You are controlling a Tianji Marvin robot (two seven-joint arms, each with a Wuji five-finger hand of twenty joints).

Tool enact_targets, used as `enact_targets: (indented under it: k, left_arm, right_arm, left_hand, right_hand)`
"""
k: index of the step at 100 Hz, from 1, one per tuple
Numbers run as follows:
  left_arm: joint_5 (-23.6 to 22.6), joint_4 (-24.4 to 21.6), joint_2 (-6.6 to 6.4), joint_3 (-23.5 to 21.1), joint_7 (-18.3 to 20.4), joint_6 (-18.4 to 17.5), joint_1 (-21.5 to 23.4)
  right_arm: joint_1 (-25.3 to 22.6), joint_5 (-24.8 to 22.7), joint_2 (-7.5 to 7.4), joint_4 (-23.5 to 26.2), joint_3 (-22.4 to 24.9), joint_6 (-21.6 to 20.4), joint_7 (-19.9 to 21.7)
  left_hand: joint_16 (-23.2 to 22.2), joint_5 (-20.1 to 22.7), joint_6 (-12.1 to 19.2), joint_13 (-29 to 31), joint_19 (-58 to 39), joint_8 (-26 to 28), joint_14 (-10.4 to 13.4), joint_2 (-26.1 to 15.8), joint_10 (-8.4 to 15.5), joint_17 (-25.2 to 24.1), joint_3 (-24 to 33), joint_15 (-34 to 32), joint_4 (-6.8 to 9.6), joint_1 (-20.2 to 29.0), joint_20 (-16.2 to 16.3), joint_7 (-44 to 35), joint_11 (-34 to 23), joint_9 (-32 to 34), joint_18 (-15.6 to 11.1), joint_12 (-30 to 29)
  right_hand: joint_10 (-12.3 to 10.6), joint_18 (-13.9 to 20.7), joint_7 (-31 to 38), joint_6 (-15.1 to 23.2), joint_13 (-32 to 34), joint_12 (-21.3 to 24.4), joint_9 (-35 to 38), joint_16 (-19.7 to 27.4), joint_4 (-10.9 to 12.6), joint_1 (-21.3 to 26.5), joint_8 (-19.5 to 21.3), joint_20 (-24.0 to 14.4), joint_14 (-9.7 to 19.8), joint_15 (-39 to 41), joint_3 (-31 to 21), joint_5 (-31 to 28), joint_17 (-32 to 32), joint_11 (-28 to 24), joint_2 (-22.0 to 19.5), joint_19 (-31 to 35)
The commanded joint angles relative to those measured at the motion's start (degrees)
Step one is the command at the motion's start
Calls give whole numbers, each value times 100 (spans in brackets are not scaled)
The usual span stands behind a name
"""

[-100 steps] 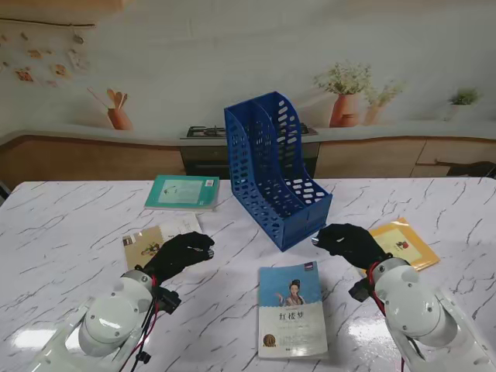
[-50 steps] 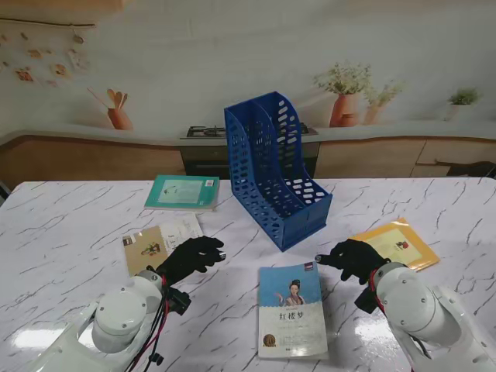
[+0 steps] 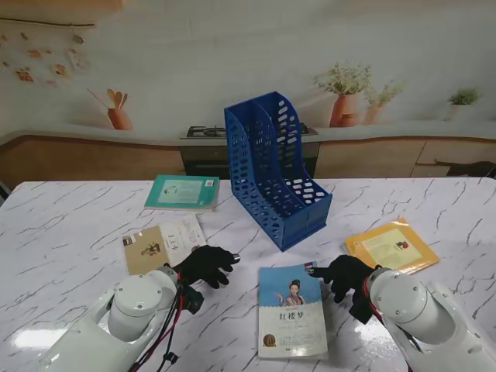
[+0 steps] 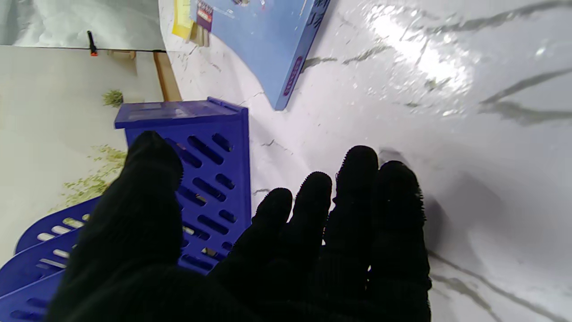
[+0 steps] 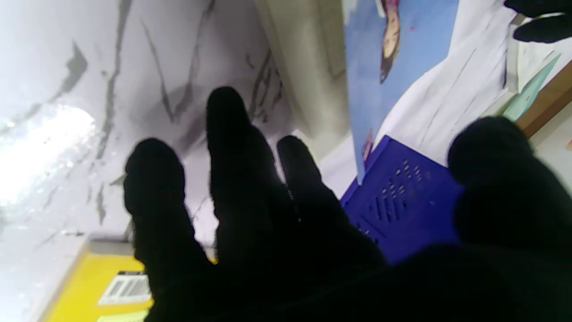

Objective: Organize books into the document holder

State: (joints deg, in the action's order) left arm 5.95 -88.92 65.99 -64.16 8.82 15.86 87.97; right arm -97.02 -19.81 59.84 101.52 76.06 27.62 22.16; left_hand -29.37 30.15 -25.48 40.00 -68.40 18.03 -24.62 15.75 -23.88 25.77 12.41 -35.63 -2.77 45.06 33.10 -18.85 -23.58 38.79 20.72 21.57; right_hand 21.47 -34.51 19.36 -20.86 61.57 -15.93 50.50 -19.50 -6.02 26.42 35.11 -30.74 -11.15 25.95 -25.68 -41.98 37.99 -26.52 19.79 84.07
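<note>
Since the blue book [image 3: 291, 310] is lying flat on the glossy marble worktop [image 3: 70, 225], nearer to me than the empty document holder [image 3: 275, 167], it is looking thin, light and stiffish, best taken by its long side edges. Both the left hand [image 3: 208, 265] and right hand [image 3: 341, 274] are flanking it, fingers [image 4: 357, 179] loosely spread, holding nothing. Behind, a kitchen-scene backdrop [image 3: 194, 70] is closing off the worktop.

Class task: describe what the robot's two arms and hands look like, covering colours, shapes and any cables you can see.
Both arms are glossy white rounded shells with bulbous wrist joints. The left hand and right hand are five-fingered, covered in black knitted gloves. Red and black cables loop beside the left wrist; a red ring with black wiring shows at the right wrist.
</note>
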Motion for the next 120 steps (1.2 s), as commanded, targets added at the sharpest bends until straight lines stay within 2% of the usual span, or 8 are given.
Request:
enact_targets:
  k: [1, 25, 48, 65, 68, 70, 83, 120]
  left_arm:
    - [27, 48, 37, 89, 191, 74, -53]
    - [339, 268, 94, 270, 281, 448, -220]
    - [530, 603, 115, 528, 472, 371, -433]
    - [610, 707, 179, 698, 413, 524, -548]
    - [628, 705, 197, 710, 359, 579, -553]
    - [637, 696, 205, 717, 336, 629, -554]
    - [635, 649, 214, 753, 320, 878, -565]
    - [929, 697, 281, 812, 320, 1175, -616]
  right_arm:
    - [-49, 43, 22, 14, -74, 91, 41]
    - [-71, 163, 50, -24, -118, 120, -45]
    - [-93, 203, 56, -44, -142, 138, -67]
    - [-118, 275, 76, -44, -157, 155, -124]
    - [-118, 292, 81, -48, -161, 155, -139]
    - [-116, 302, 82, -50, -164, 156, -143]
    - [-115, 372, 104, -59, -187, 152, -207]
    - [-102, 471, 126, -53, -295, 117, -276]
  left_hand:
    - [-17, 103, -322, 108, -396, -119, -406, -187, -152, 262, -245, -142, 21, 16, 103, 87, -103, 71, -45, -94]
    - [223, 221, -643, 115, -349, -242, -566, -301, -438, 461, -398, -132, 65, 221, -85, 315, -213, 114, 122, -183]
    - [330, 172, -594, -116, -273, -248, -676, -347, -324, 238, -410, -123, 87, 273, -119, 404, -266, 60, 172, -163]
    - [359, 119, -698, -3, -291, -240, -506, -324, -382, 334, -384, -209, 97, 308, -113, 437, -305, 45, 150, -143]
    - [379, 115, -725, -52, -289, -246, -653, -311, -400, 361, -369, -176, 98, 314, -118, 452, -313, 44, 159, -139]
    - [368, 91, -739, 34, -279, -254, -484, -310, -419, 376, -355, -230, 100, 320, -127, 475, -310, 24, 130, -139]
    - [425, -42, -856, -131, -150, -341, -775, -303, -533, 461, -213, -165, 104, 314, -229, 711, -255, -214, 224, -158]
    - [514, -210, -1154, 154, -83, -339, -560, -261, -737, 898, 251, -278, 101, 250, -573, 1550, -329, -353, 83, -130]
  right_hand:
    - [213, 705, -78, -327, 182, 82, 59, 102, 11, -119, -130, 109, -137, -79, 183, -67, 166, -23, -26, 11]
    - [293, 652, -105, -398, 214, 90, 13, 205, 34, 10, -179, 270, -149, -138, 219, -38, 238, -4, -23, -104]
    - [377, 673, -82, -489, 318, 59, -42, 99, 60, 202, -176, 268, -106, 98, 208, -1, 411, -66, 3, 176]
    - [439, 701, -117, -560, 288, 52, -121, 113, 78, 370, -196, 286, -114, 60, 96, 27, 403, -73, 39, 157]
    - [436, 709, -121, -559, 277, 49, -132, 122, 79, 376, -199, 296, -106, 45, 69, 27, 404, -79, 45, 143]
    - [446, 716, -129, -571, 266, 50, -153, 130, 80, 377, -203, 306, -107, 32, 46, 35, 407, -75, 36, 129]
    - [458, 725, -180, -582, 236, 52, -214, 214, 50, 297, -234, 413, -115, -53, -258, 62, 406, -78, 98, 58]
    - [469, 735, -197, -595, 196, 67, -250, 279, 52, 335, -241, 506, -116, -87, -460, 91, 396, -45, 204, -31]
